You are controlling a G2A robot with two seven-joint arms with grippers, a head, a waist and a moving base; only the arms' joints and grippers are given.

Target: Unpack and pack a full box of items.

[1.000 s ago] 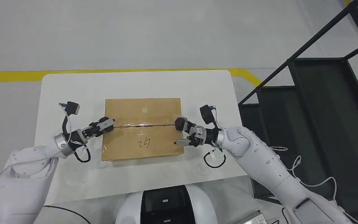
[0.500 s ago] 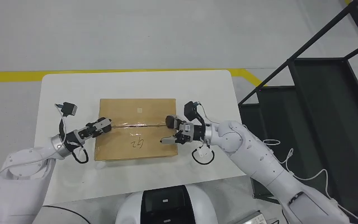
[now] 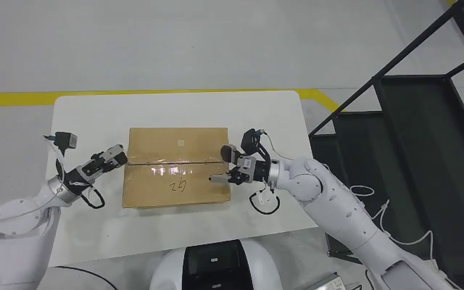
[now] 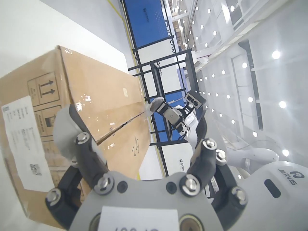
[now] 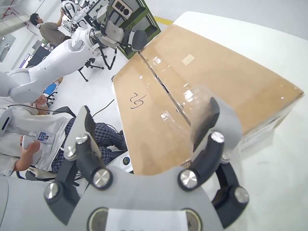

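A brown cardboard box point(image 3: 177, 148) lies shut in the middle of the white table point(image 3: 268, 116), with clear tape along its centre seam point(image 3: 174, 165) and a handwritten mark on the near flap. My right gripper point(image 3: 223, 165) is open at the box's right end, its fingers straddling the seam's end. In the right wrist view the box point(image 5: 216, 73) lies just beyond the open right gripper point(image 5: 149, 118). My left gripper point(image 3: 110, 155) is open, a little off the box's left end. The left wrist view shows the box point(image 4: 101, 90) beyond the left gripper point(image 4: 134, 128).
A black metal stair frame point(image 3: 391, 94) stands just off the table's right side. A yellow floor line point(image 3: 29, 98) runs behind the table. Bare tabletop surrounds the box on all sides. A cable loop point(image 3: 262, 201) hangs under the right wrist.
The box has slid a little to the left. My left gripper has drawn back leftward off the box's left end. My right gripper followed the box's right end and stands open there.
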